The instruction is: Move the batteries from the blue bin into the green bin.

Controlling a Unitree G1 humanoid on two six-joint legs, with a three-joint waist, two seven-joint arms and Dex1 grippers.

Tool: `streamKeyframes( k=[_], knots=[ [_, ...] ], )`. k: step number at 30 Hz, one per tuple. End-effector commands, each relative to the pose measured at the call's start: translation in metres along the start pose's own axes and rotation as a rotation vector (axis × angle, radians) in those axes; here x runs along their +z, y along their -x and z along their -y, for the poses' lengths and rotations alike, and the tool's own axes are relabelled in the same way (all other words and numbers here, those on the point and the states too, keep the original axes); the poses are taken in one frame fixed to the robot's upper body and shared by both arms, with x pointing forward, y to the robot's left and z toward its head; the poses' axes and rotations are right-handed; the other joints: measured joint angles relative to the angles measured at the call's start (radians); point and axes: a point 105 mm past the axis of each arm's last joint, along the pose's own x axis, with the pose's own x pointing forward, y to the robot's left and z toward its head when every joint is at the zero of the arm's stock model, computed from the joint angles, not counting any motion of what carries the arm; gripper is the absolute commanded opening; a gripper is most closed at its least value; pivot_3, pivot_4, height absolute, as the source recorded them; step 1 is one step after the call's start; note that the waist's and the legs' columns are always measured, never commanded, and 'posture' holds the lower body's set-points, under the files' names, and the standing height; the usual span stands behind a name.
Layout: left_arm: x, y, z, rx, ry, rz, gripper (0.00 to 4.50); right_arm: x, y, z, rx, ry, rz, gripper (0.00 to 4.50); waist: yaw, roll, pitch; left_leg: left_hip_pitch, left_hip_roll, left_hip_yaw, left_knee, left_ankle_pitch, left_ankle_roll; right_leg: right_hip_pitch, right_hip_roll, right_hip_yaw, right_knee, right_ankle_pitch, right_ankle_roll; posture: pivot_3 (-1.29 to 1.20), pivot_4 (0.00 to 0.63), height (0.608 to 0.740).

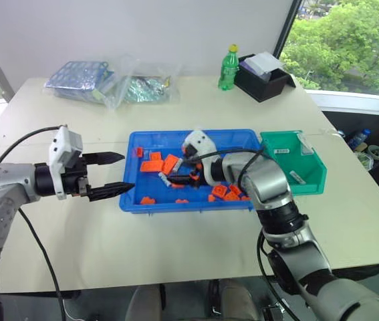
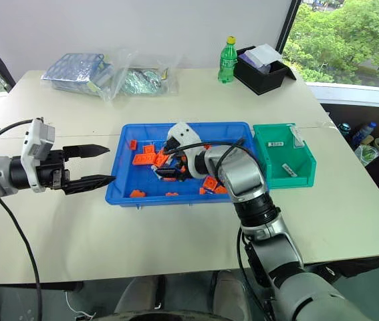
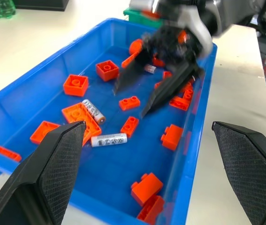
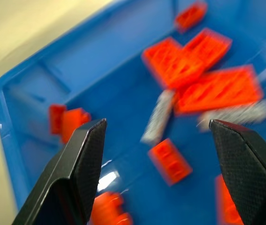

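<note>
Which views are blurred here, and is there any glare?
Right wrist view: motion-smeared; orange toy bricks and silver-grey cylindrical batteries are streaked, with a white glint on the shallow blue plastic bin. Left wrist view: the open right gripper is blurred, the bin floor crisp. Eye views: sharp, evenly daylit.

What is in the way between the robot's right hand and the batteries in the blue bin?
Nothing visible. The right hand hangs open above the batteries in the blue bin. Orange bricks lie close beside them, one flat brick touching, so the fingers could bump those.
</note>
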Motion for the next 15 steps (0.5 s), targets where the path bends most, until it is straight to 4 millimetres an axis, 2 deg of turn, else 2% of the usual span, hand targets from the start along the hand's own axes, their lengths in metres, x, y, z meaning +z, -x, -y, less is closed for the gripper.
streamKeyframes(
  k=[1,5,15],
  knots=[
    [0.007,0.001,-0.001,-0.007,-0.044,0.005,4.50,0.010,-0.006,-0.003,-0.001,0.008,0.033,3.60,-0.001,0.000,0.000,0.000,0.000,0.000,0.000,0.000,0.000,-0.001,0.000,0.000,0.000,0.000,0.000,0.00,0.150,0.723],
    [0.005,0.003,-0.001,-0.002,-0.050,-0.006,4.50,0.008,-0.019,-0.001,0.000,-0.003,0.026,3.60,0.000,0.000,0.000,0.000,-0.001,0.000,0.000,0.000,0.000,-0.004,0.000,0.000,-0.001,0.000,0.000,0.00,0.150,0.723],
    [0.006,0.005,0.001,0.017,-0.055,0.002,4.50,-0.022,-0.056,-0.008,0.050,0.023,-0.067,3.60,-0.002,-0.001,0.000,0.000,-0.001,0.000,0.000,0.000,0.000,-0.004,0.000,0.000,0.000,0.000,0.000,0.00,0.150,0.723]
  ],
)
